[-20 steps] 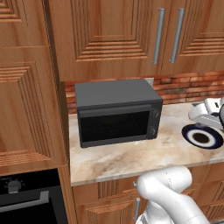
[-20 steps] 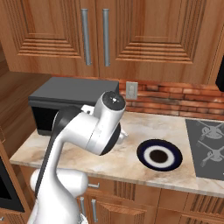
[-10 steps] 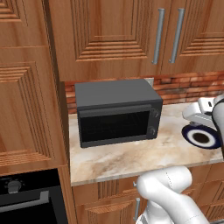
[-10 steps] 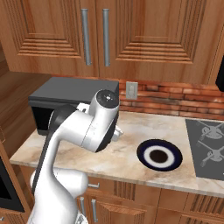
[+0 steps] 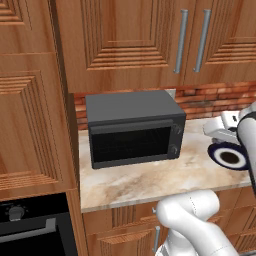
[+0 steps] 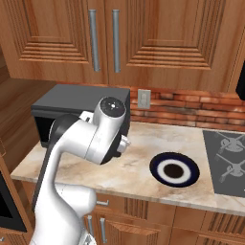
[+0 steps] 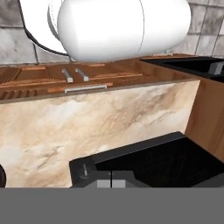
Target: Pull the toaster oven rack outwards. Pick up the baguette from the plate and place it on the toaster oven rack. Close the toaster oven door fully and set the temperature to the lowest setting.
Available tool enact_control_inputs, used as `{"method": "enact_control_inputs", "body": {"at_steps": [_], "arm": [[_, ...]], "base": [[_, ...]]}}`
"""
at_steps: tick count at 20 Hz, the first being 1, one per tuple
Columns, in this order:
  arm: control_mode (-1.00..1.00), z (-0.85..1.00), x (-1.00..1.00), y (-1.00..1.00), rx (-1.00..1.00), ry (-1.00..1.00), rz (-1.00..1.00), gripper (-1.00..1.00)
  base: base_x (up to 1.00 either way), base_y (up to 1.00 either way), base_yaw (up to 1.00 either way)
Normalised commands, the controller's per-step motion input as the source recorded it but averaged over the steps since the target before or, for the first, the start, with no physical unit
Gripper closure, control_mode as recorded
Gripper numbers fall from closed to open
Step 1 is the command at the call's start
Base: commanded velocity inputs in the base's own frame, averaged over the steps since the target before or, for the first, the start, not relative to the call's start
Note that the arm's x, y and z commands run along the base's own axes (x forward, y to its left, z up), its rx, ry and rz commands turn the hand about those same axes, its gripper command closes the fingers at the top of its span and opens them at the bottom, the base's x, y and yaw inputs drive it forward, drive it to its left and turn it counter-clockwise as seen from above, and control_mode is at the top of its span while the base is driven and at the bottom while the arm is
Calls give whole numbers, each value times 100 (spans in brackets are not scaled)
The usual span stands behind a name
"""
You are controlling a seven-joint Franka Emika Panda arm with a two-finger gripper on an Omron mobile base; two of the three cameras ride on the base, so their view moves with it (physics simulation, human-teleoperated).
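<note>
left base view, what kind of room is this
A home kitchen, rendered rather than real. A toaster oven sits on a marble-look counter under wooden wall cabinets, with a brick backsplash behind and a built-in oven at lower left.

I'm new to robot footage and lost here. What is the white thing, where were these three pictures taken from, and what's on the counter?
The white thing is a robot arm in a rendered kitchen. Two cameras ride on its base, behind it to the left and right, so two pictures show the same counter from two sides. The third camera sits on the hand and looks along the gripper, so that picture is tilted and upside down.

On the counter stands the toaster oven, its door closed. To its right lies a plate with a navy rim and a white centre with a dark spot. I see no bread on it. A stovetop sits further right.

The gripper is by the toaster oven's right side; whether it holds anything cannot be told.
</note>
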Motion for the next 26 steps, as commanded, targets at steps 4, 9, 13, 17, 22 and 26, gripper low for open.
{"method": "enact_control_inputs", "body": {"at_steps": [4,9,13,17,22,26], "arm": [[-100,0,0,12,0,0,0,100],[-100,0,0,-4,0,0,-5,100],[-100,-9,0,-45,28,0,-15,100],[-100,-24,0,-34,39,-16,-20,100],[-100,-21,0,-14,29,-24,-12,100],[-100,-16,0,0,20,-20,-5,100]], "base": [[0,0,0],[0,0,0],[0,0,0],[0,0,0],[0,0,0],[0,0,0]]}}
